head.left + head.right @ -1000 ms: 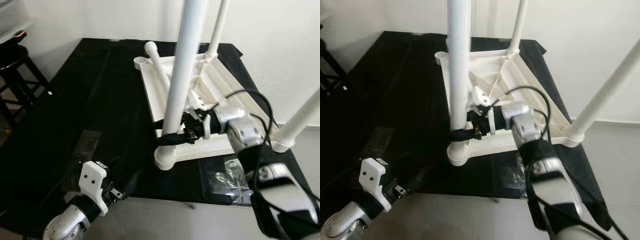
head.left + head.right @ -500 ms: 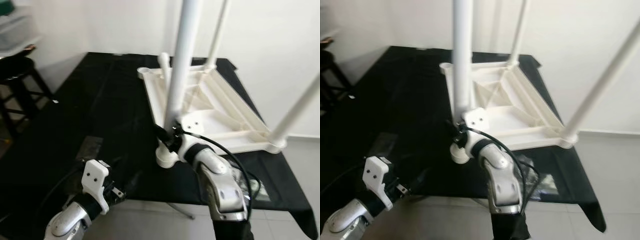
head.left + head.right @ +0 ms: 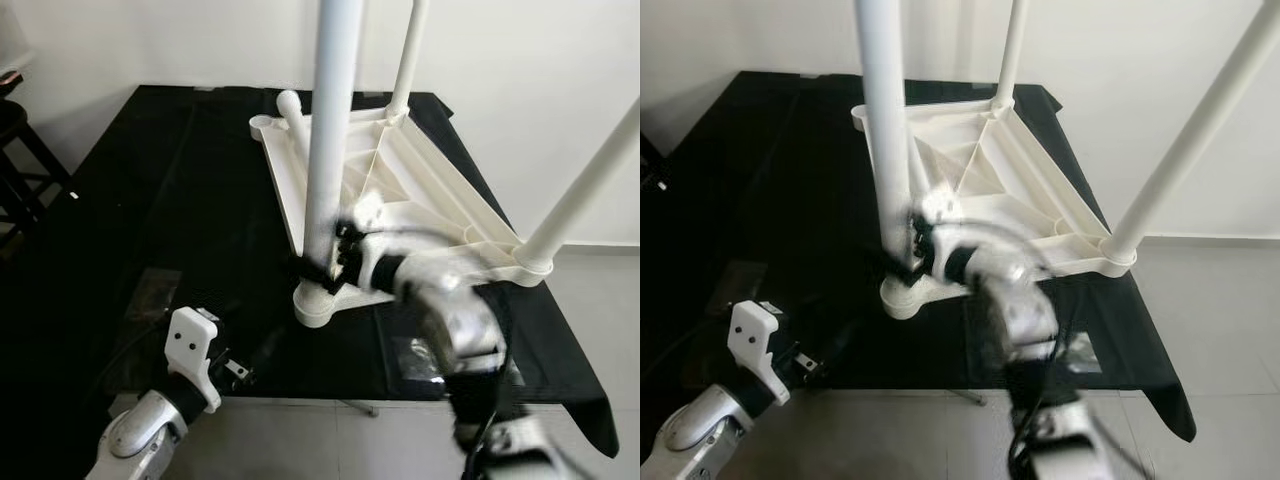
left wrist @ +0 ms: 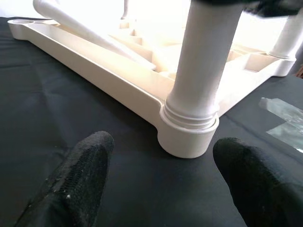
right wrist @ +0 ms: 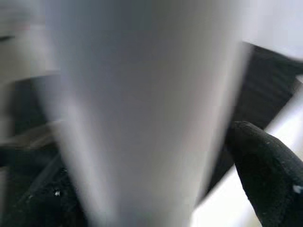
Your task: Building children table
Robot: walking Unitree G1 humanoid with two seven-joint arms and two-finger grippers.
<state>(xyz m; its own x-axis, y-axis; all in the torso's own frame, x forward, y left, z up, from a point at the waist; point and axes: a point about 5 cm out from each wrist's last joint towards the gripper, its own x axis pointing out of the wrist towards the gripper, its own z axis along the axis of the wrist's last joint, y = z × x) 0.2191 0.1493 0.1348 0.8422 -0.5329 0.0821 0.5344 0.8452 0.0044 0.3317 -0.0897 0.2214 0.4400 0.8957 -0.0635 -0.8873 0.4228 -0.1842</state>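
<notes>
Right gripper (image 3: 318,272) now around near table leg (image 3: 330,150).

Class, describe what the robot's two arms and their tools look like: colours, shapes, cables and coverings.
Both arms are silver-grey metal with rounded, jointed segments. The left tool has two thick black fingers with a rough, textured covering; a white angular plate with small round holes sits at its wrist, over a black section. The right tool is black too, motion-blurred, behind it a silver forearm with dark cabling.
</notes>
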